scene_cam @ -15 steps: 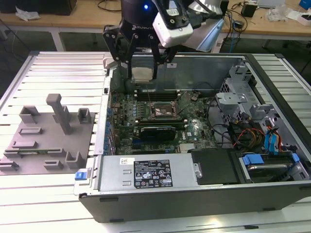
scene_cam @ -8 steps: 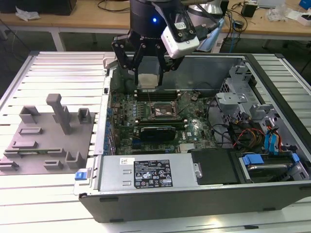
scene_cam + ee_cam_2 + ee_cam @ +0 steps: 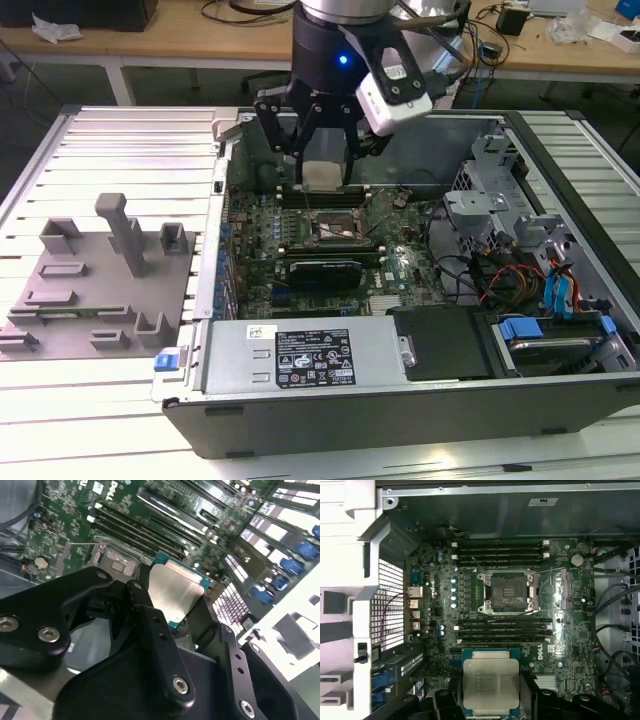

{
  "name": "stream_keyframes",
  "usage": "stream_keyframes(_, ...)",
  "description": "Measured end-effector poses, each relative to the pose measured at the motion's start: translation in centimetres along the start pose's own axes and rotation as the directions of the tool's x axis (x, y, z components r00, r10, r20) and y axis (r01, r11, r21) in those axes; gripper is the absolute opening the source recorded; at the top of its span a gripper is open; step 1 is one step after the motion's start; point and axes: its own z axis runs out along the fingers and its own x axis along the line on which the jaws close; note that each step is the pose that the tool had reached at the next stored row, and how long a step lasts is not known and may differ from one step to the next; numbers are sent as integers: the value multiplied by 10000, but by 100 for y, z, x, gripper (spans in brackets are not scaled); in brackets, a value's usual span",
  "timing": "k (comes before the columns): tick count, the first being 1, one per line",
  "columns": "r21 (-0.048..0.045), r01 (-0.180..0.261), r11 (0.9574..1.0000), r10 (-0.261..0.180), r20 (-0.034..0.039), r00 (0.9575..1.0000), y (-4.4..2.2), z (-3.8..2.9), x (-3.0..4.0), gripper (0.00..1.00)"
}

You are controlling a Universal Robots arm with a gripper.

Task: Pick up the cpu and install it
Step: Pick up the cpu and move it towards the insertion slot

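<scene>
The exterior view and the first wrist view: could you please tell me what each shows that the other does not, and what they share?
The exterior view adds the grey fixture plate and the power supply. The first wrist view adds the coin cell on the motherboard. Both share the cpu, held in the jaws over the motherboard, and the empty socket.

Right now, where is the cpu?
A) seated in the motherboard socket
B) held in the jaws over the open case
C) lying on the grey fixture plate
B: the cpu sits clamped between the jaws above the motherboard, and the socket is bare.
</scene>
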Motion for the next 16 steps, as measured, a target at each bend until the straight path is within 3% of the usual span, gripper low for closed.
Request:
stream_keyframes(4,2,0,10000,0,-1,10000,20,92,-143,55)
stream_keyframes(8,1,-2,10000,2,-1,10000,45,163,-229,55)
stream_keyframes(13,-1,-3,10000,3,0,10000,102,243,-298,55)
stream_keyframes(16,0,7,10000,-7,33,10000,204,303,-298,55)
